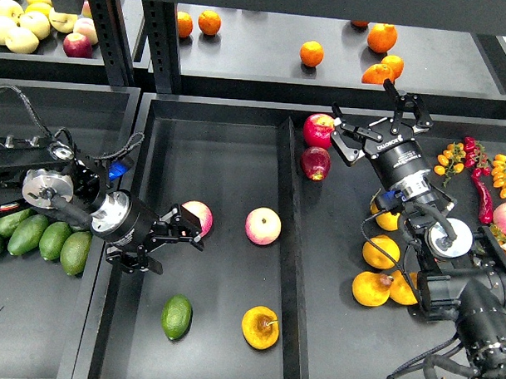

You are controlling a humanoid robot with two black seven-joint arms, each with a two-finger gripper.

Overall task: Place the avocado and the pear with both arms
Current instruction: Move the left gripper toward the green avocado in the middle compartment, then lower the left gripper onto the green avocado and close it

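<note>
Avocado point(176, 316) and pear point(260, 327) lie side by side, a little apart, at the near end of the middle black tray point(229, 147), the bright-green fruit on the left and the golden one with its brown stem hollow on the right. Neither is held. My left jaws point(185, 226) hang just above and beyond the avocado, spread open and empty, right beside a pink-yellow apple point(200, 217); a second apple point(262, 226) rests near the tray's centre. My right jaws point(380, 123) are lifted over the right-hand tray point(334, 242), also open and gripping nothing, close to two red apples point(317, 146). More golden pears point(381, 273) sit under my right arm, and dull green oval fruits point(39, 236) fill the tray on my left. Oranges point(311, 53) are scattered on the shelf behind. By my reading, both fruits are still waiting to be picked up and the task is not finished; what comes next is to lower my left jaws onto the avocado. I cannot rule out, from this view alone, that the fruits have already been placed.
</note>
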